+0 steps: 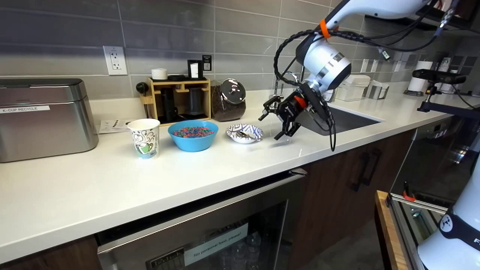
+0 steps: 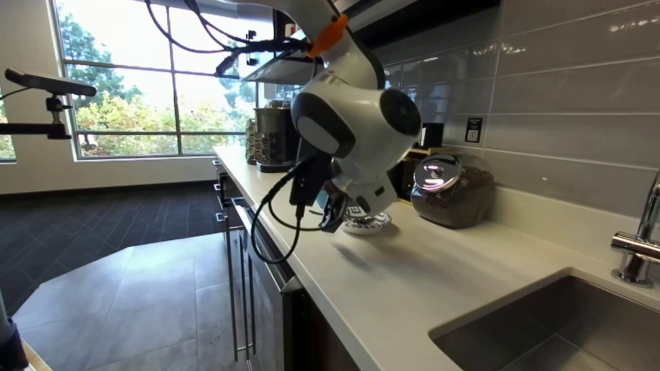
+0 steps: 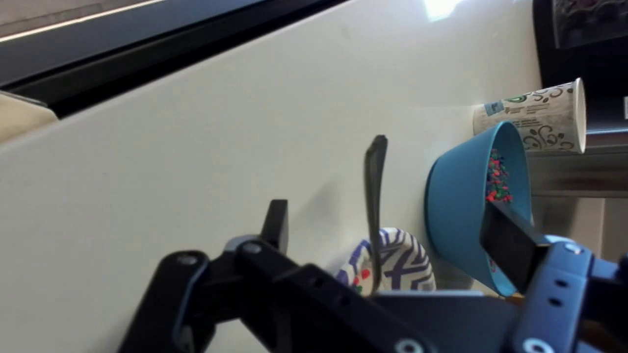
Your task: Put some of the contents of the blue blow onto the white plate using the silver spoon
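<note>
The blue bowl [image 1: 193,145] holds small multicoloured pieces and stands on the counter; it also shows in the wrist view [image 3: 456,191]. The white plate [image 1: 234,128] is shallow with a blue-purple pattern, close beside the bowl; it also shows in an exterior view [image 2: 384,220] and the wrist view [image 3: 412,260]. A few red and green pieces [image 3: 363,274] lie in it. The silver spoon [image 3: 374,196] rests in the plate, handle out past the rim; its bowl end is hidden in the wrist view. My gripper [image 1: 270,126] is open and empty, beside the plate, away from the bowl.
A paper cup [image 1: 145,139] stands beside the blue bowl. A coffee jar [image 1: 228,101] and a wooden organizer [image 1: 180,88] stand behind, by the wall. A steel bin [image 1: 45,129] stands farther along. The sink [image 2: 521,319] and the counter's front edge are nearby.
</note>
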{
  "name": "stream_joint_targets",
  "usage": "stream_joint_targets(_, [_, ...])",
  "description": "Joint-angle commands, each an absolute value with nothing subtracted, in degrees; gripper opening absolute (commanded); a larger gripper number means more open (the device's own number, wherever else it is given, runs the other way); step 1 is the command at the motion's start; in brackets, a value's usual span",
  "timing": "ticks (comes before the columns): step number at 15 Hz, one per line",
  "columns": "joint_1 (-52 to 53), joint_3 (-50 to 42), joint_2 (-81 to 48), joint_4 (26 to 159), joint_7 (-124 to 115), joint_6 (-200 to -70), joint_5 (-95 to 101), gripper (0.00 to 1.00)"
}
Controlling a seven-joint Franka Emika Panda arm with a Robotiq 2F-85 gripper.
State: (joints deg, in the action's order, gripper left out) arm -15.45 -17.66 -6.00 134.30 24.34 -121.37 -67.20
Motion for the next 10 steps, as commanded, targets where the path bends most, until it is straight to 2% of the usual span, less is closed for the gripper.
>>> stream_joint_targets(1, [-11.43,-14.18,6.80,138.95,10.39,-134.47,-55.25,1.00])
stream_joint_targets(5, [-9.57,-6.65,12.58,139.08,-7.09,-145.64,-38.38,1.00])
stream_joint_targets(6, [-9.55,-9.62,9.26,136.61,-0.21,-141.41,-44.95,1.00])
stream_joint_targets(10, [-8.45,-7.37,11.71,137.21,-6.26,-144.28,-39.56,1.00])
